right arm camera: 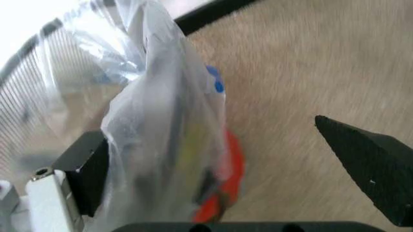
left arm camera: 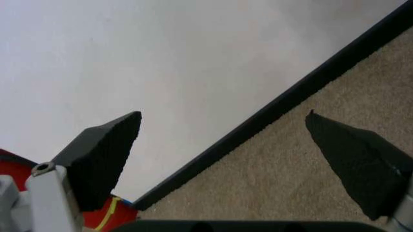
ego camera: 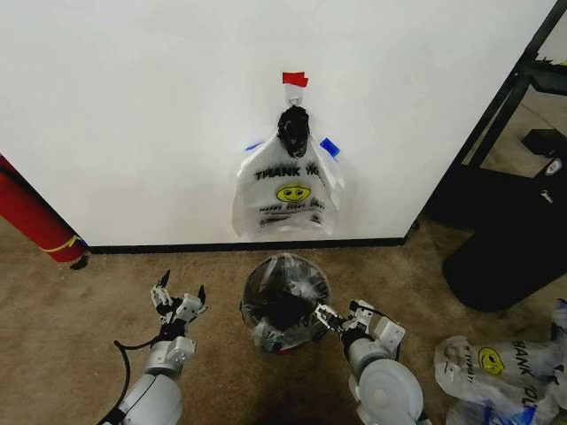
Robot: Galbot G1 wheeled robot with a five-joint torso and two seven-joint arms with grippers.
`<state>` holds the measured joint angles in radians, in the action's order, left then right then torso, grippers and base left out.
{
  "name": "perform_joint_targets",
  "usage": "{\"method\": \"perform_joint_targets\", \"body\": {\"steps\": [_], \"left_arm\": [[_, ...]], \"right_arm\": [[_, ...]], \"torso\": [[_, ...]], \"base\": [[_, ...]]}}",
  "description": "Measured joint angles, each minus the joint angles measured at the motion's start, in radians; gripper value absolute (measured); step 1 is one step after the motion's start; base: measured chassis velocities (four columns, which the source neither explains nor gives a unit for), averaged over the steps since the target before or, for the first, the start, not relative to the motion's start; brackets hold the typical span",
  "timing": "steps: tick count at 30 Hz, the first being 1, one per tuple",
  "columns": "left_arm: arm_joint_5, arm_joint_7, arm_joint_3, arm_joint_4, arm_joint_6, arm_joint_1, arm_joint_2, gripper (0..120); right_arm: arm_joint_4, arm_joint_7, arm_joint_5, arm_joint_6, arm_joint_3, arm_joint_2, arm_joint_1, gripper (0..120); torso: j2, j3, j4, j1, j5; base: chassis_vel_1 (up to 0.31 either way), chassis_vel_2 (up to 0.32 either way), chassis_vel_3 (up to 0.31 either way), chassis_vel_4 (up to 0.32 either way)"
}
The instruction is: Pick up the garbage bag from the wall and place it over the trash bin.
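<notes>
The garbage bag (ego camera: 288,188), white with "THANK YOU" print and a yellow smiley, hangs from a black hook on the wall (ego camera: 133,106) under a piece of red tape. Below it on the carpet stands the trash bin (ego camera: 285,299), round black mesh with a red base (right arm camera: 229,166); another clear plastic bag (right arm camera: 161,121) is draped over it. My right gripper (ego camera: 329,318) is open at the bin's right rim, and that plastic lies against one finger (right arm camera: 87,169). Left of the bin, my left gripper (ego camera: 180,297) stands open over the carpet and holds nothing (left arm camera: 224,116).
A long red cylinder (ego camera: 31,217) with a yellow band leans at the wall's left end. A black bag or case (ego camera: 514,239) and a black frame leg stand at the right. Several more printed bags (ego camera: 496,367) lie on the carpet at the bottom right.
</notes>
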<state>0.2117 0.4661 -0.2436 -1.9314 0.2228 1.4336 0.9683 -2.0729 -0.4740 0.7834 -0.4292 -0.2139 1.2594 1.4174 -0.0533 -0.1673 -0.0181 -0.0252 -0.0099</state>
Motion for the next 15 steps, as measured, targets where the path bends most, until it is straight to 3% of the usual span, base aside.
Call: {"method": "perform_joint_targets", "body": {"steps": [4,5,7,8,11,14,15], "left_arm": [[0.000,0.001,-0.003,0.002,-0.004,0.002,0.003,100],[0.000,0.002,-0.003,0.005,-0.006,0.002,0.005,100],[0.000,0.002,-0.003,0.005,-0.006,0.003,0.005,100],[0.000,0.002,-0.002,0.006,-0.007,0.003,0.006,100],[0.000,0.002,0.000,0.007,-0.008,-0.001,0.006,100],[0.000,0.002,0.001,0.007,-0.008,-0.003,0.006,100],[0.000,0.002,0.001,0.007,-0.008,-0.003,0.007,100]], "right_arm": [[0.015,0.169,-0.017,-0.033,-0.070,-0.053,0.002,100],[0.025,0.275,-0.024,-0.031,-0.104,-0.066,0.003,100],[0.028,0.302,-0.028,-0.030,-0.111,-0.068,0.004,100],[0.040,0.442,-0.048,-0.016,-0.149,-0.076,0.009,100],[0.073,0.716,-0.116,0.109,-0.195,-0.081,0.008,100],[0.086,0.766,-0.146,0.162,-0.201,-0.080,0.003,100],[0.106,0.825,-0.182,0.228,-0.211,-0.076,-0.002,100]], "torso": [[0.000,0.000,0.0000,0.000,0.0000],[0.000,0.000,0.0001,0.000,0.0000],[0.000,0.000,0.0001,0.000,0.0000],[0.000,0.000,0.0001,0.000,0.0001],[0.000,0.000,0.0000,0.000,0.0000],[0.000,0.000,0.0001,0.000,-0.0001],[0.000,0.000,0.0001,0.000,-0.0001]], "base": [[0.000,0.000,0.000,0.000],[0.000,0.000,0.000,0.000],[0.000,0.000,0.000,0.000],[0.000,0.000,0.000,0.000],[0.000,0.000,0.000,0.000],[0.000,0.000,0.000,0.000],[0.000,0.000,0.000,0.000]]}}
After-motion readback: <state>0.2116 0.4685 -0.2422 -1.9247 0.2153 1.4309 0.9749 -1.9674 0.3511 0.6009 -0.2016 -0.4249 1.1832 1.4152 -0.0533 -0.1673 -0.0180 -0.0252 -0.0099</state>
